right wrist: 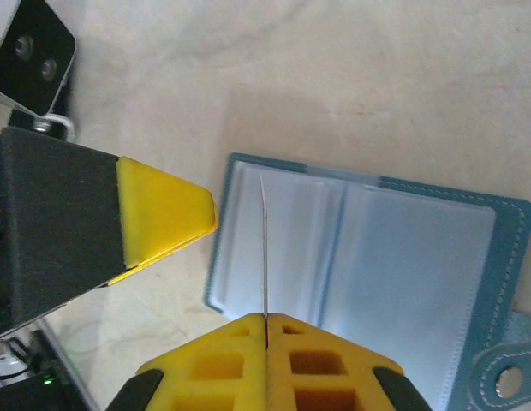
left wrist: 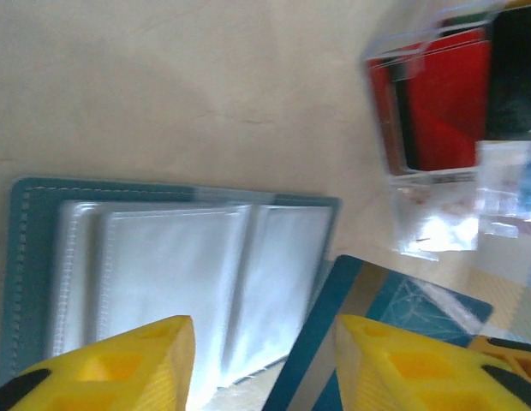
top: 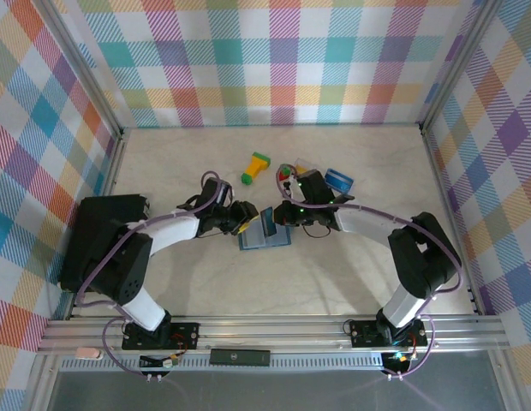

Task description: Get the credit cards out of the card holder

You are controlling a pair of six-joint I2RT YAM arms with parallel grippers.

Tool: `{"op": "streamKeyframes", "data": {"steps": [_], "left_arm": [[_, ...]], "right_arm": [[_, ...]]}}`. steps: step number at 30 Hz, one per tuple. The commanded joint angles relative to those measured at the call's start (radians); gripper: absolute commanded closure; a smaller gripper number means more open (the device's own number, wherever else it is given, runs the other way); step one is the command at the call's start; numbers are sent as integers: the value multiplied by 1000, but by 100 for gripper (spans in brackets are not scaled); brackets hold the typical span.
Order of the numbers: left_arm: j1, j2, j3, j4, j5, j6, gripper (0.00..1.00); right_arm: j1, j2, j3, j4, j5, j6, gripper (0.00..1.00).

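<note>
At the tabletop's middle the card holder lies open. The right tool pinches a blue credit card by its edge; the left tool stands with jaws apart. That thin pinch could let it slip.

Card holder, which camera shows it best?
Right wrist view: the card holder lies open, nearly whole, sleeves and snap tab plain. Left wrist view catches part of it, blurred. Top external shows it tiny.

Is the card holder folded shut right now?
No, the card holder lies spread open on the table, both inner halves facing up.
</note>
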Motion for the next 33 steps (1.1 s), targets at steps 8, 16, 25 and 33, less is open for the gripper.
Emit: {"op": "streamKeyframes", "data": {"steps": [8, 16, 25, 33], "left_arm": [[19, -124, -44, 317, 160, -68, 37], [20, -119, 9, 447, 282, -100, 45], [40, -174, 38, 470, 327, -96, 85], [41, -173, 65, 476, 332, -118, 100]], "right_arm": [[-117, -75, -32, 270, -374, 212, 100], [-172, -94, -4, 382, -502, 351, 100], [-195, -102, -6, 454, -541, 409, 99], [-181, -107, -6, 505, -576, 445, 75]]}}
